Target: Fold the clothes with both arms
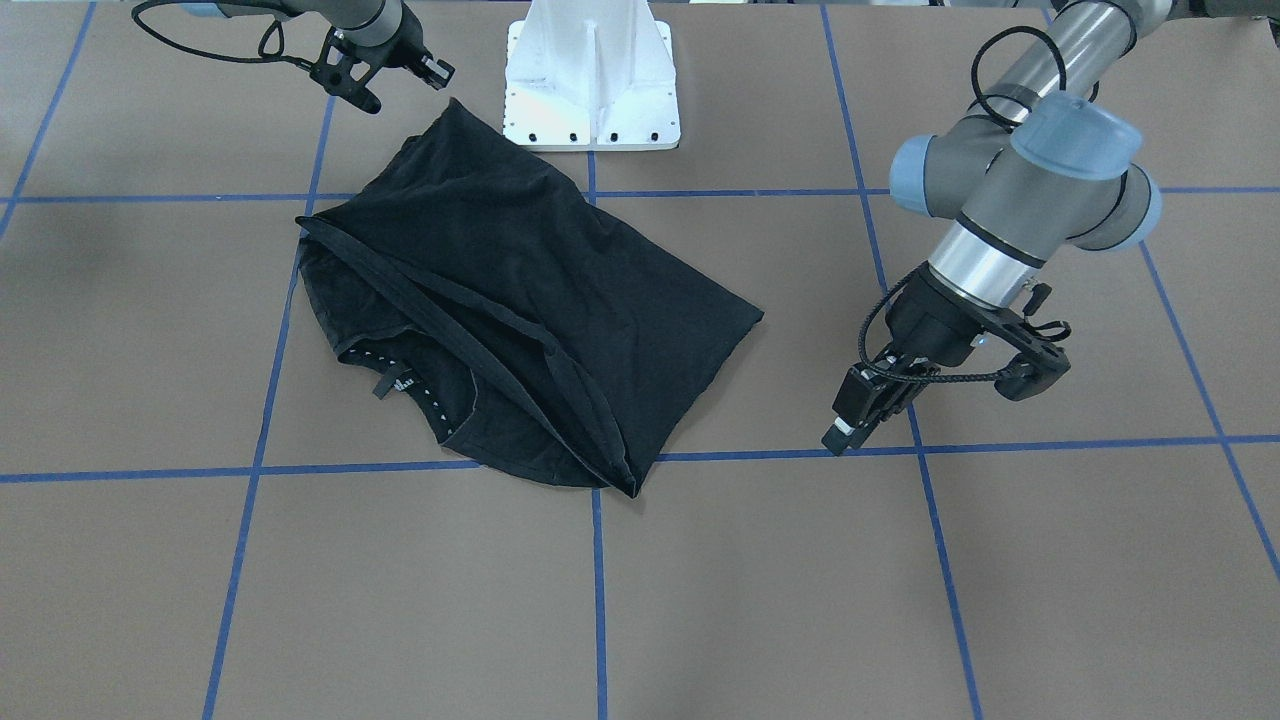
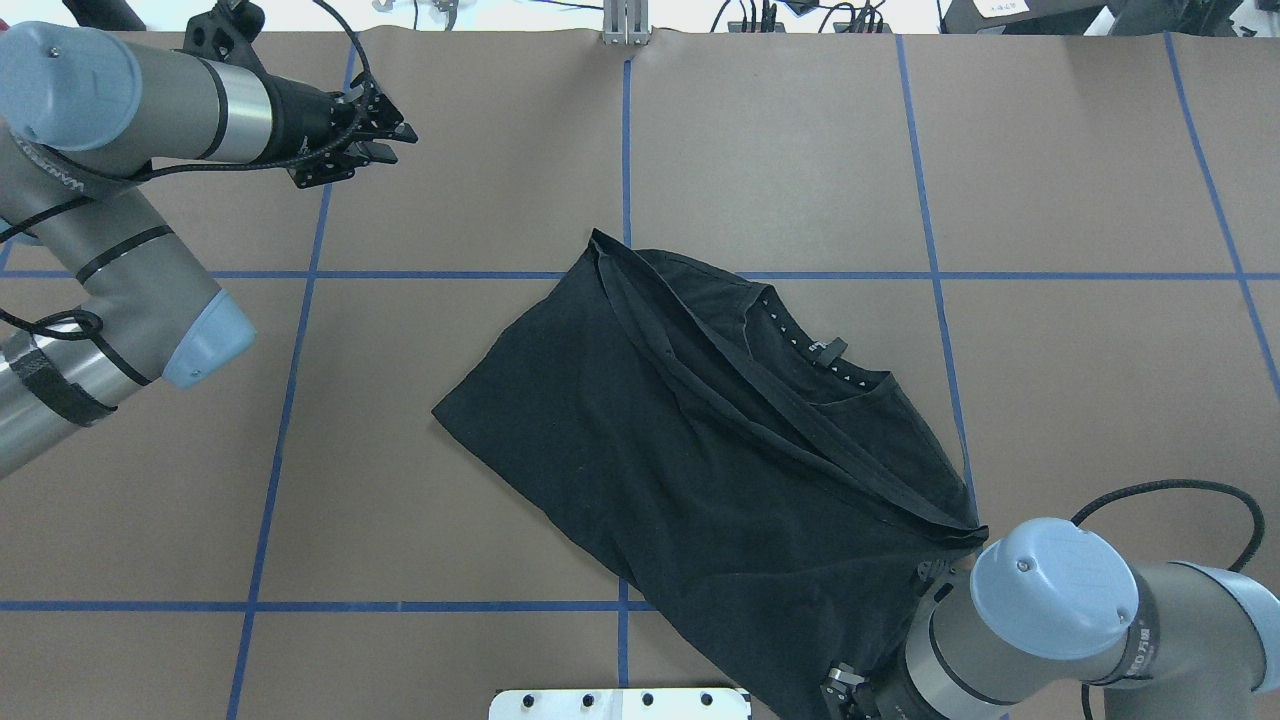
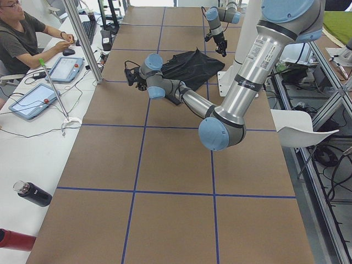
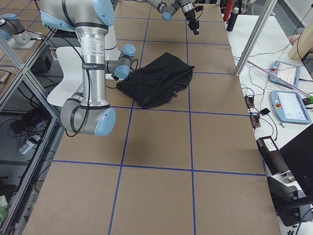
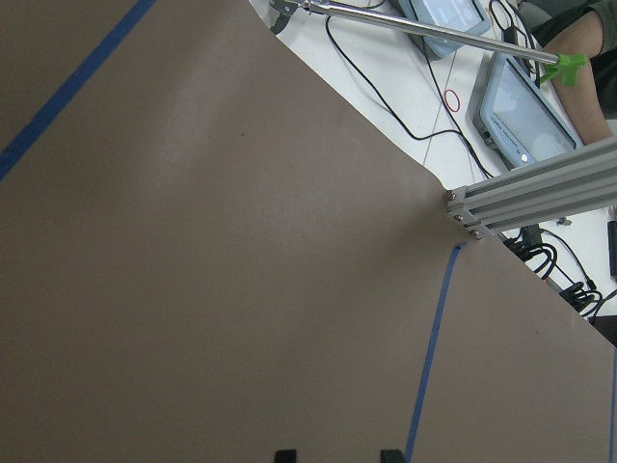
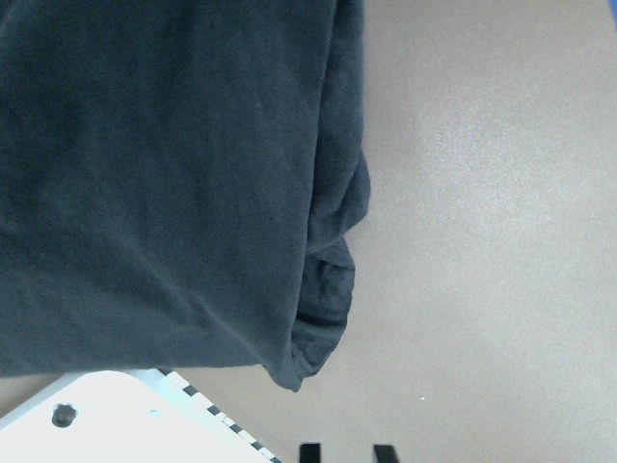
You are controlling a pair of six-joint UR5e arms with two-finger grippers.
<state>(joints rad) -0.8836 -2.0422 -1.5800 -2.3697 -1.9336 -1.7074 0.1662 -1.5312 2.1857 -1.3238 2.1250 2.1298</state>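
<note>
The black T-shirt (image 1: 520, 300) lies loosely folded in the middle of the table, hem doubled over and the collar with its tag (image 2: 828, 350) showing. My left gripper (image 1: 848, 425) hovers over bare table, well away from the shirt's corner; the left wrist view shows its fingertips (image 5: 284, 454) apart with nothing between them. My right gripper (image 1: 432, 70) hangs just above the shirt's corner by the pedestal, not touching it. In the right wrist view the fingertips (image 6: 308, 450) stand apart and empty, with the shirt's folded edge (image 6: 328, 289) beyond them.
The white pedestal base (image 1: 590, 80) stands beside the shirt's near corner. Blue tape lines (image 1: 598, 560) divide the brown table. A person (image 3: 22, 33) sits at a side table with tablets (image 3: 66, 69), an aluminium post (image 3: 82, 41) and bottles (image 3: 33, 193).
</note>
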